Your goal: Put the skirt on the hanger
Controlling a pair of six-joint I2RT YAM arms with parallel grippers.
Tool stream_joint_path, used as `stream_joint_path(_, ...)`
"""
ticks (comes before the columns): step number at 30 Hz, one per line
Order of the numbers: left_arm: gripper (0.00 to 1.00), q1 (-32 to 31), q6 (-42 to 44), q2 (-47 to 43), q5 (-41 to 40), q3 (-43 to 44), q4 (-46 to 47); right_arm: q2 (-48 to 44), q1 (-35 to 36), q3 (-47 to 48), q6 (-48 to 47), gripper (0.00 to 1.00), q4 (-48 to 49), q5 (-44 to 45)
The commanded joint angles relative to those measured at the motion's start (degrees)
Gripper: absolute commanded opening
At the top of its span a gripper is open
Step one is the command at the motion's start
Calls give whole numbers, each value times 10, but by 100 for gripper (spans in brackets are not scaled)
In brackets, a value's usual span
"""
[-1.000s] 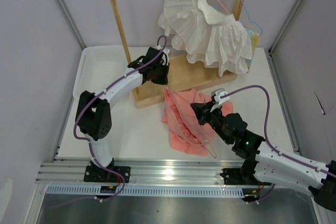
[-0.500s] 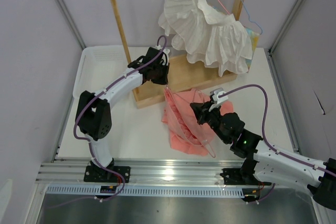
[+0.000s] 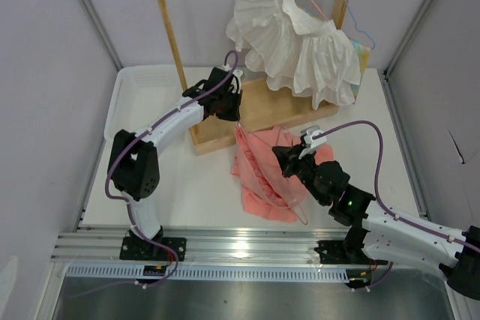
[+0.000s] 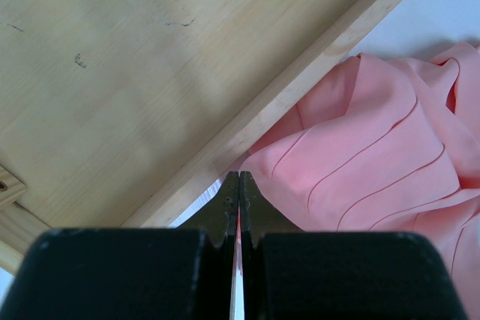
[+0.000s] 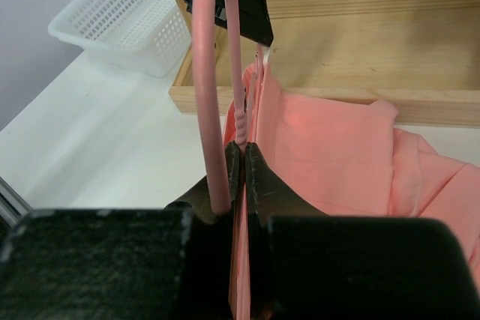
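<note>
The salmon-pink skirt lies crumpled on the white table in front of the wooden rack's base; its pleats fill the right of the left wrist view. My left gripper is shut on the skirt's top edge and holds it up; a thin pink strip shows between its jaws. My right gripper hovers over the skirt, shut on the twisted neck of the pale-pink hanger. The hook loops up past its fingers. The hanger's wire trails toward the near table edge. The skirt rises beside the right jaws.
A wooden rack stands at the back on a flat wooden base. A white ruffled garment hangs from its bar beside a light-blue hanger. A white basket sits at the back left.
My right gripper has stayed almost still with the hanger. The left arm and the skirt's held edge have stayed put.
</note>
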Motion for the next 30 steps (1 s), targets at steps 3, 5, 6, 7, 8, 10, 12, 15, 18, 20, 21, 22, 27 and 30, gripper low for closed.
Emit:
stream_joint_path(3, 0, -2, 9, -10, 8, 24, -2, -2, 2, 10, -2, 0, 34, 23)
stream_joint_path(5, 0, -2, 8, -10, 8, 24, -1, -3, 2, 8, -2, 0, 35, 26)
stream_joint_path(6, 0, -2, 8, -10, 8, 22, -2, -4, 2, 7, -2, 0, 36, 27)
stream_joint_path(7, 0, -2, 9, -11, 9, 22, -2, -4, 2, 7, -2, 0, 34, 27)
stream_joint_path(8, 0, -2, 9, -11, 8, 23, -3, -3, 2, 9, -4, 0, 33, 29)
stream_joint_path(10, 0, -2, 9, -12, 6, 23, -3, -4, 2, 7, -4, 0, 32, 31)
stream_joint_path(12, 0, -2, 9, -12, 7, 21, -4, -5, 2, 6, -3, 0, 30, 34)
stream_joint_path(15, 0, -2, 9, -13, 7, 22, -4, -7, 1, 3, -2, 0, 30, 32)
stream_joint_path(18, 0, -2, 9, -14, 8, 23, -6, -4, 1, 3, 0, 0, 30, 31)
stream_joint_path(20, 0, -2, 9, -13, 7, 23, -5, -2, 1, 0, 0, 0, 33, 30)
stream_joint_path(21, 0, -2, 9, -14, 9, 23, -5, -2, 1, 0, 1, 0, 35, 27)
stream_joint_path(22, 0, -2, 9, -14, 9, 24, -4, -1, 1, 0, 1, 0, 35, 24)
stream_joint_path(27, 0, -3, 8, -11, 16, 26, -2, 11, 0, 2, 5, 0, 38, 10)
stream_joint_path(30, 0, -3, 7, -9, 22, 30, -2, 16, 0, 2, 7, 0, 40, 9)
